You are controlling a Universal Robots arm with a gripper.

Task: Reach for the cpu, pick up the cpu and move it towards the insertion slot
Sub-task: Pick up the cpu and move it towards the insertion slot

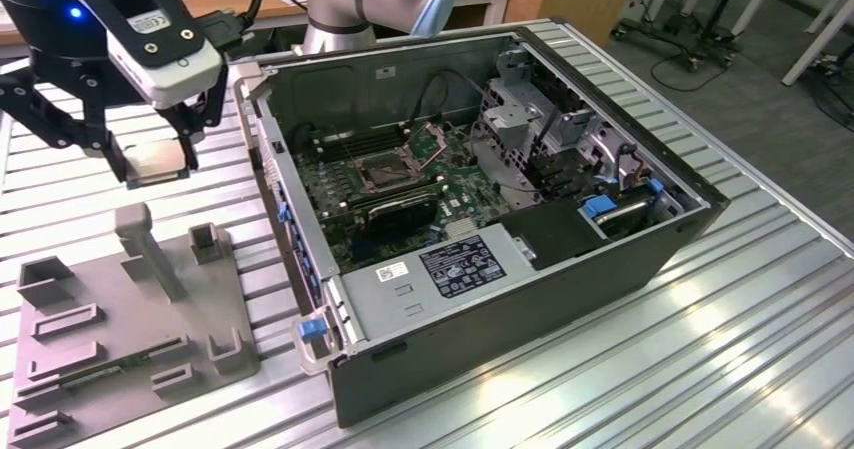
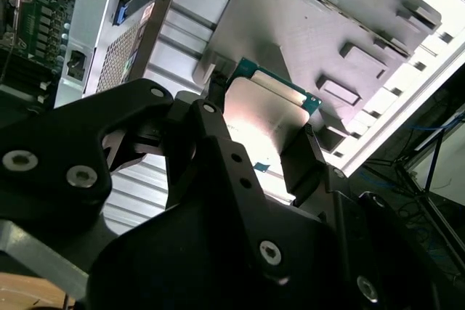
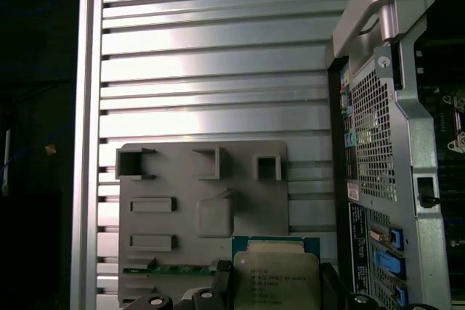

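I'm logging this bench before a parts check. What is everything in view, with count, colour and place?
Small flat square metal cpu: one, silvery-white, green-rimmed, in the gripper, outside the case.
Square insertion slot: one, dark, silvery-framed, inside the case.
Open metal computer case: one, black, on the table.
Moulded plastic fixture tray: one, grey, exterior view's left of the case.
Long narrow memory stick: one, green, in the tray.
Ribbed metal table: one, silvery, under everything.
Gripper: one, black, shut on the cpu.

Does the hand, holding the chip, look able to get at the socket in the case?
Probably yes: the hand grips the chip beside the case, whose side is open, and nothing seems to cover the socket.
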